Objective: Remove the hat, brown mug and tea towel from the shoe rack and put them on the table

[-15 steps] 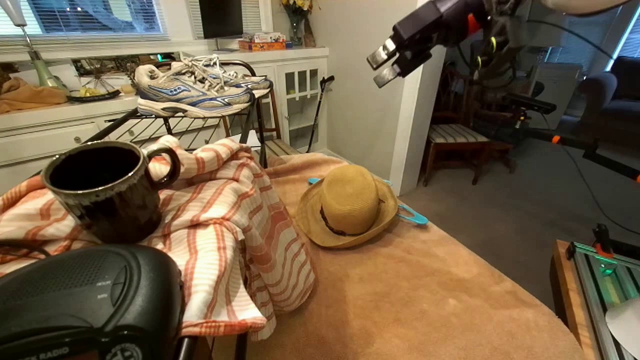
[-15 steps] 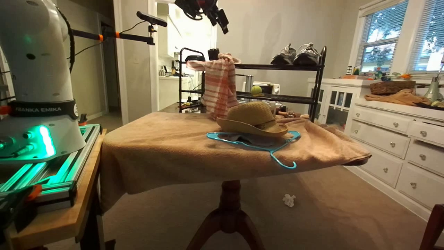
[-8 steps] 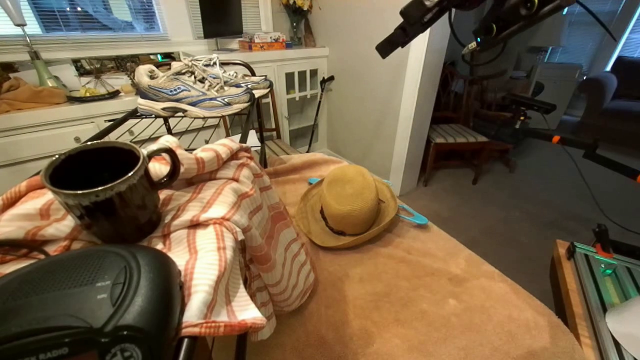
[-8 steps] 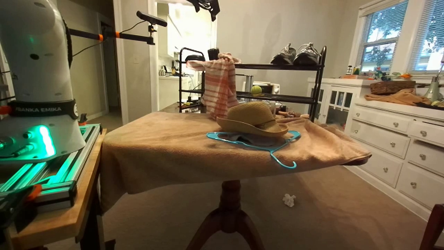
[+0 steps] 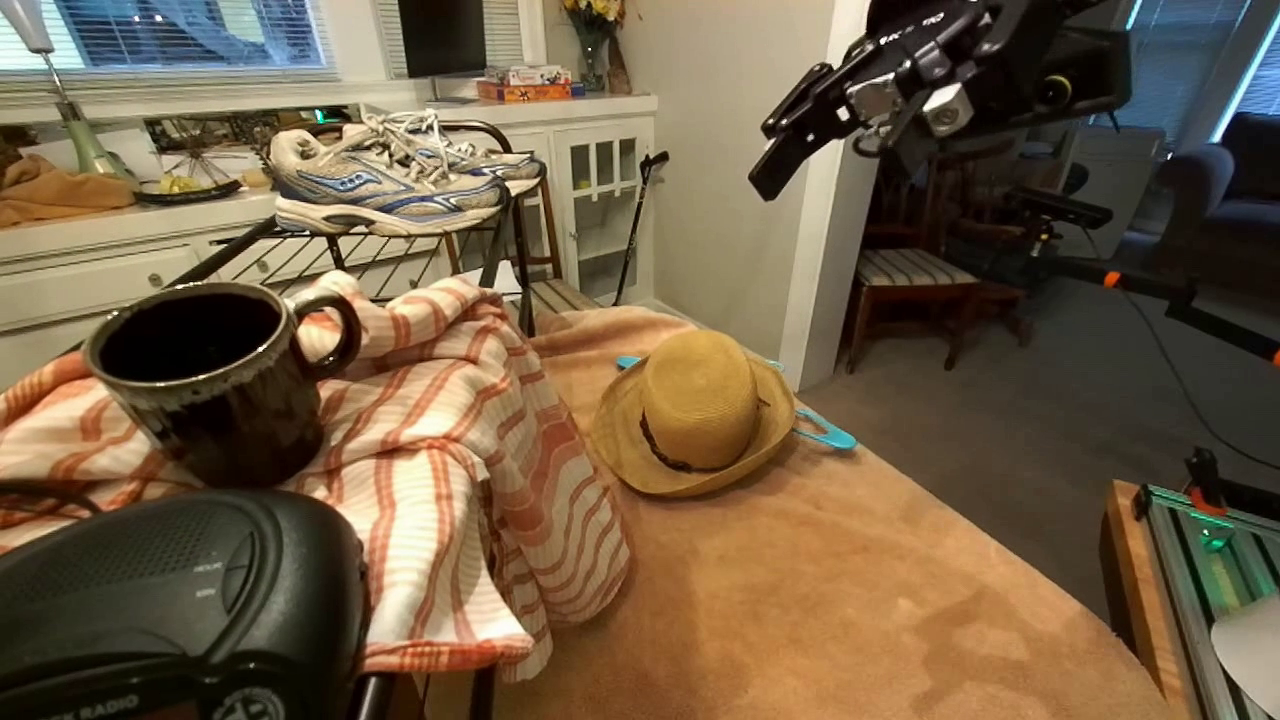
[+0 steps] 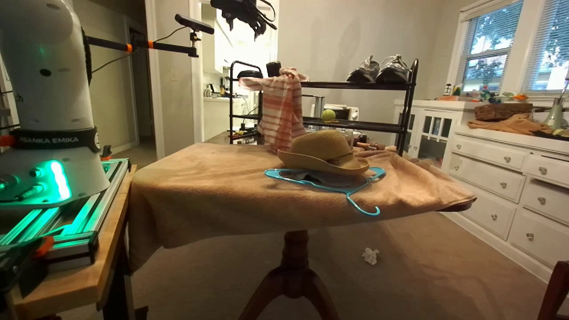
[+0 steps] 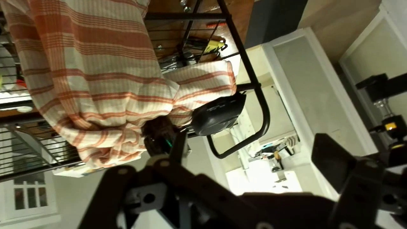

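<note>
Hat [image 5: 700, 400]: below the hand [image 7: 252, 141], on the desk [image 5: 850, 570].
Hand: jaws wide apart.
Brown mug [image 5: 240, 420]: ahead of the hand, on the tea towel [image 5: 420, 400].
Tea towel: ahead of the hand, draped over the shoe rack [image 6: 333, 85].

Home: indicated by household furnishings around the shoe rack [image 6: 342, 86].
Running shoes [image 5: 390, 190]: set on top of the shoe rack.
White cabinet [image 6: 482, 153]: fitted with drawers and glass-paned doors, seen past the shoe rack.
Window blinds [image 6: 489, 62]: hung beyond the shoe rack.
Flowers [image 5: 597, 12]: held in a vase [image 5: 592, 60] beyond the shoe rack.
Chair [image 5: 910, 268]: seen on carpet [image 5: 960, 420] well apart from the shoe rack, its seat striped.
Sofa or armchair [image 5: 1222, 210]: dimly seen, farther from the shoe rack than the chair.
</note>
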